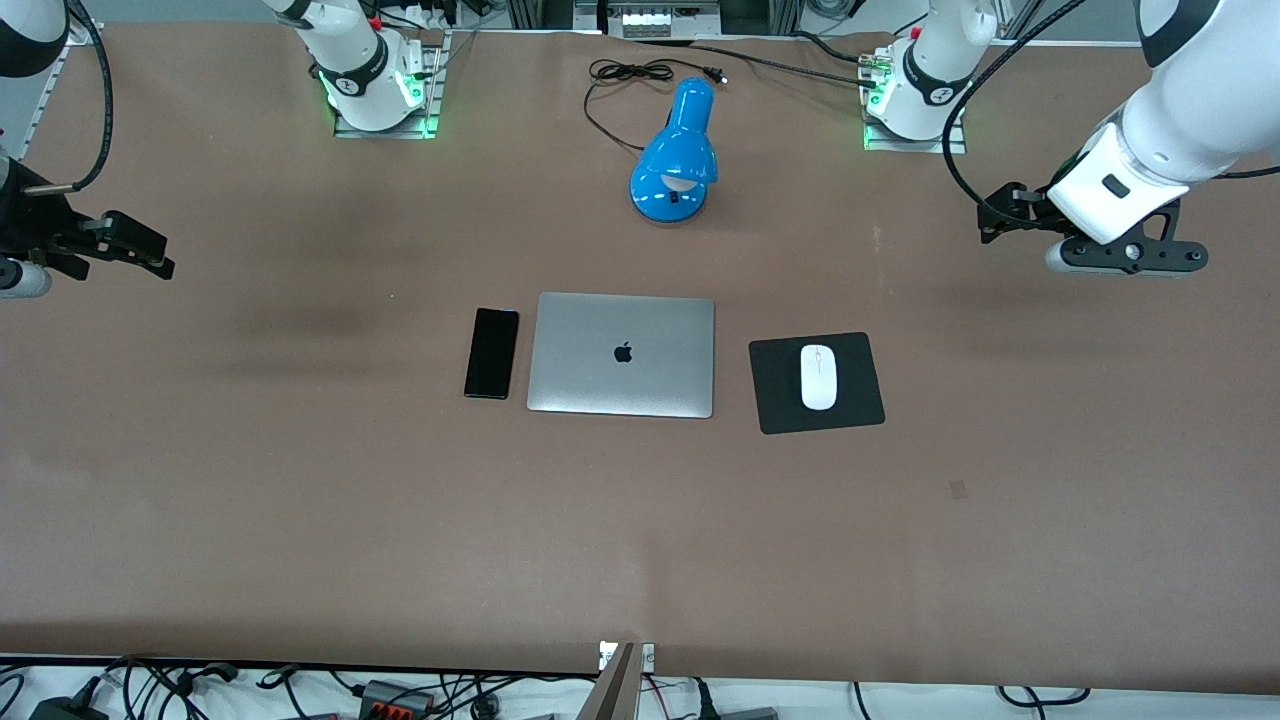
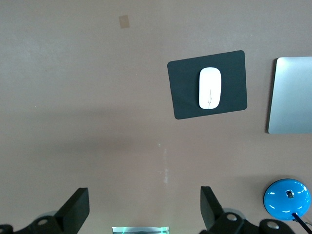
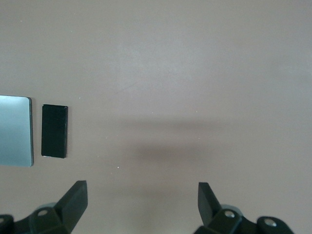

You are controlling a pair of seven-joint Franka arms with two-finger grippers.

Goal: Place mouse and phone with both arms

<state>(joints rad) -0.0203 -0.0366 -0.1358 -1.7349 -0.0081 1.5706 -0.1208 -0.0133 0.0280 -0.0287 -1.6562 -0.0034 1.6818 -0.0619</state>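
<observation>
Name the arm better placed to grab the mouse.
Left. Its open end effector hangs over the mouse's end of the table. The right end effector is over the phone's end, with the laptop between.

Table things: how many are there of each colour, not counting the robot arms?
Black: 2, the phone and the square pad
White: 1, the mouse on the pad
Silver: 1, the closed laptop
Blue: 1, the desk lamp
Total: 5
</observation>
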